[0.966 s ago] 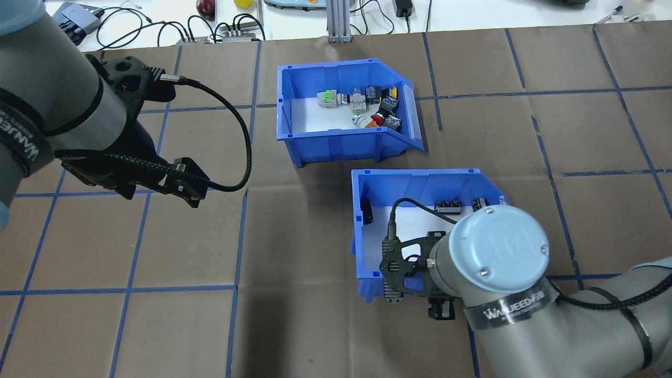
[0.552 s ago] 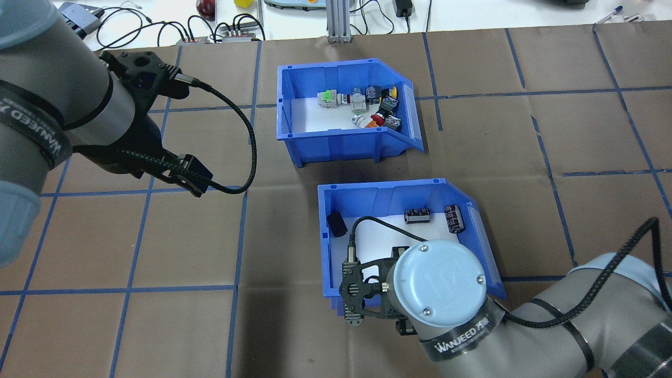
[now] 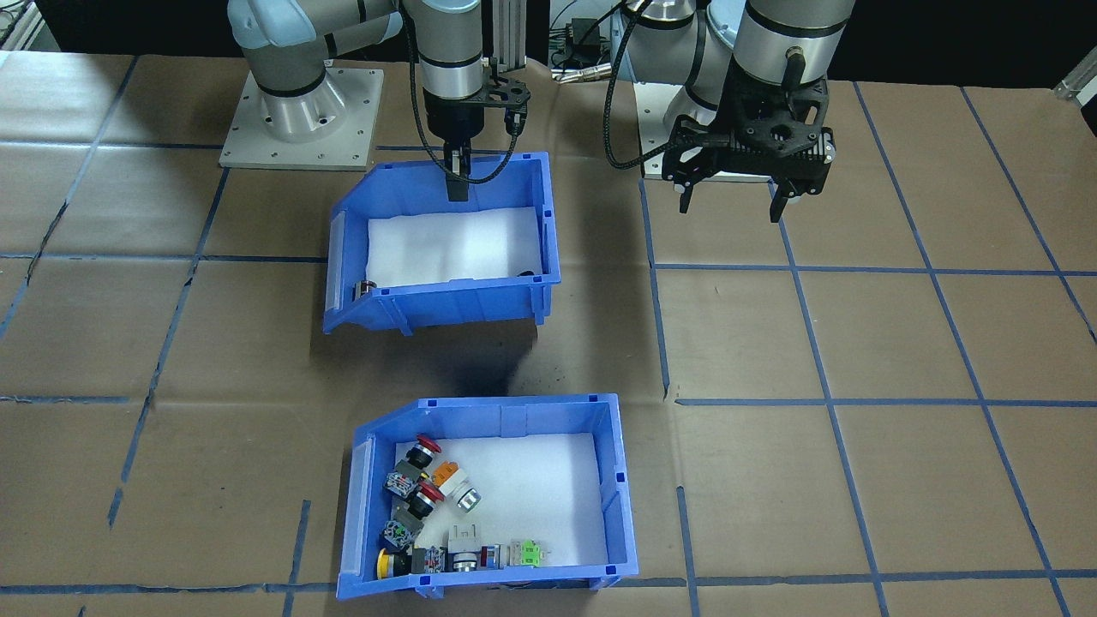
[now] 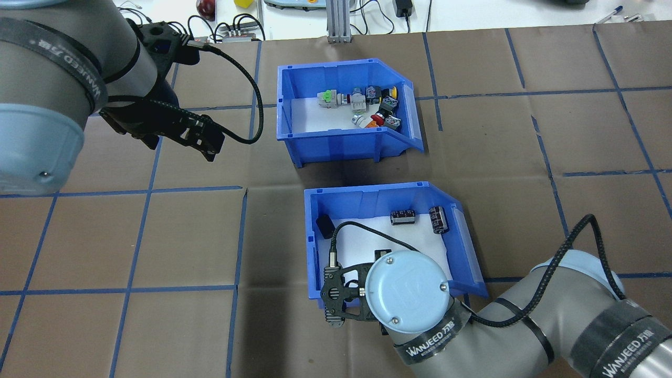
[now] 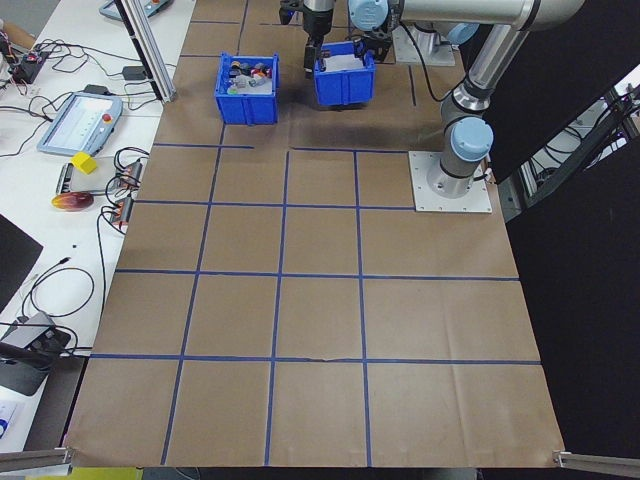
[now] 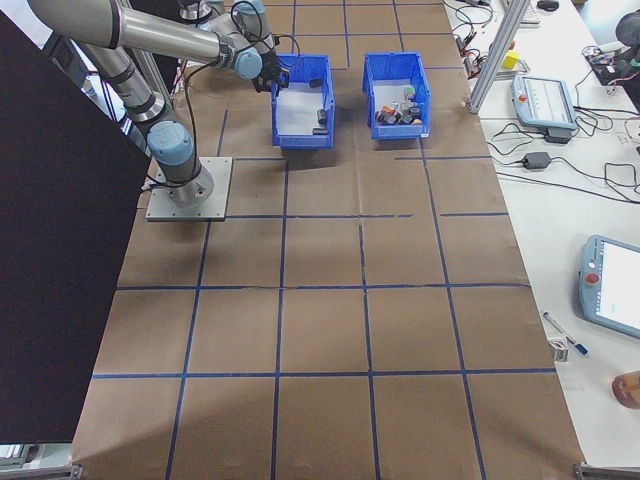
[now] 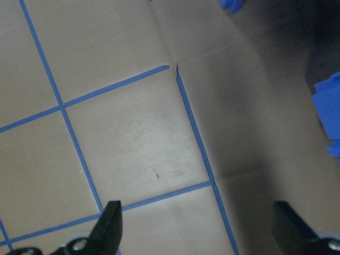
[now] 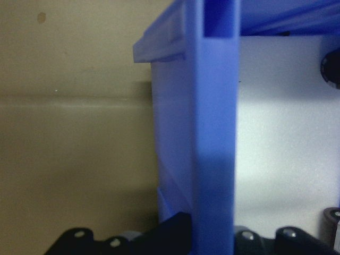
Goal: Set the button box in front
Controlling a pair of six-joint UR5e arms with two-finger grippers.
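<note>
**Right tool on the other bin while the button box sits in front**

The button box point(image 4: 346, 113) sits flat on the table point(image 4: 157, 236), on the far side from the robot, its switches bunched toward one end. Nearer the robot sits the second bin point(image 4: 388, 236), which holds a few dark cylinders. The right tool point(image 3: 458, 176) pinches the near wall of this second bin: the wrist view shows the blue wall running straight up between the jaws, one finger outside and one over the white foam. The left tool point(image 3: 733, 201) hangs spread and empty above bare table, well apart from both bins.

As I read it, the step in hand is setting the second bin down behind the button box, which already has the front spot. To do it well:

- Keep the bin level or sliding low, since the cylinders look free to roll.
- Keep the pinch square on the wall; a one-wall grip could let the bin swing or tip.
- Set it down flat, with clear room from the button box, before releasing.
</note>
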